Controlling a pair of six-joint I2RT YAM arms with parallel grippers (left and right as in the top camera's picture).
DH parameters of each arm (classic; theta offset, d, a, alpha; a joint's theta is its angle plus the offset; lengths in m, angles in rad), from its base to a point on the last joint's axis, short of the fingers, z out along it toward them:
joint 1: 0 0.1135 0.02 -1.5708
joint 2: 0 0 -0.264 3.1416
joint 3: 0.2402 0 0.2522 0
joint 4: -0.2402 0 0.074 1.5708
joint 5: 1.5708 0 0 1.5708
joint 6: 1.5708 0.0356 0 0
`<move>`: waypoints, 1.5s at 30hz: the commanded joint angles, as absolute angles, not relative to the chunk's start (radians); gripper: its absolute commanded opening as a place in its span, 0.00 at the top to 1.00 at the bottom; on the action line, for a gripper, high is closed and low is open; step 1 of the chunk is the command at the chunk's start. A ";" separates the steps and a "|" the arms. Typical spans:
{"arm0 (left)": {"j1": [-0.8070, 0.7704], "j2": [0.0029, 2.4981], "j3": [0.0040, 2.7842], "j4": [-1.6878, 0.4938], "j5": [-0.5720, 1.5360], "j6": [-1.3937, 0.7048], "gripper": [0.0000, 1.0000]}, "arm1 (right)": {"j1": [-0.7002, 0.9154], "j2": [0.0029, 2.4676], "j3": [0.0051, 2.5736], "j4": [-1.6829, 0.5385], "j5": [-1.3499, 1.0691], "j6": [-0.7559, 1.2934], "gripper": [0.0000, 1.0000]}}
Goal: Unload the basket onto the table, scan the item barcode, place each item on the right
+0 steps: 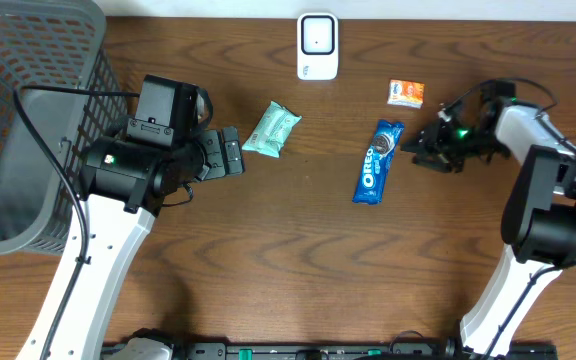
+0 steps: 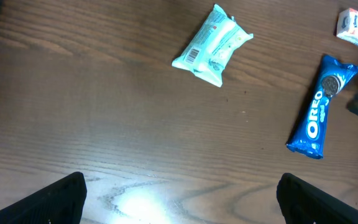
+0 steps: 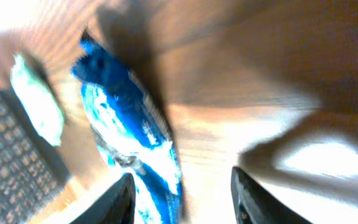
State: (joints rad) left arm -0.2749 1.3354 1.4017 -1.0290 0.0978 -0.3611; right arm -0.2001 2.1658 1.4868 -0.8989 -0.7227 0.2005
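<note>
- The Oreo pack [image 1: 379, 162] lies flat on the tabletop [image 1: 298, 250], right of centre, its long side running near to far; I take it for the item to scan, since it lies closest to an arm
- The right end effector [image 1: 420, 150] sits low just right of the pack's far end, jaws apart and clamping nothing; its blurred wrist view shows the blue wrapper beside one finger
- The left end effector [image 1: 230, 152] hangs wide open and empty, near a mint-green packet [image 1: 271, 129]
- The pack is probably light, its glossy film slippery and crinkly, and the biscuits inside could crack under a hard squeeze
- Best hold, I judge: across the narrow width near one end, with gentle pressure, leaving the printed faces bare for the white scanner [image 1: 317, 45] at the far edge; where the barcode sits cannot be told
</note>
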 commanded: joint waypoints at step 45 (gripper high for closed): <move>-0.270 1.341 1.404 -1.032 0.085 -0.344 0.02 | 0.224 2.149 1.724 -1.302 -0.012 0.395 0.01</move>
State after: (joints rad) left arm -0.2749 1.3354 1.4017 -1.0290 0.0978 -0.3611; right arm 0.2211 2.1654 1.7084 -1.3087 0.0734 0.4286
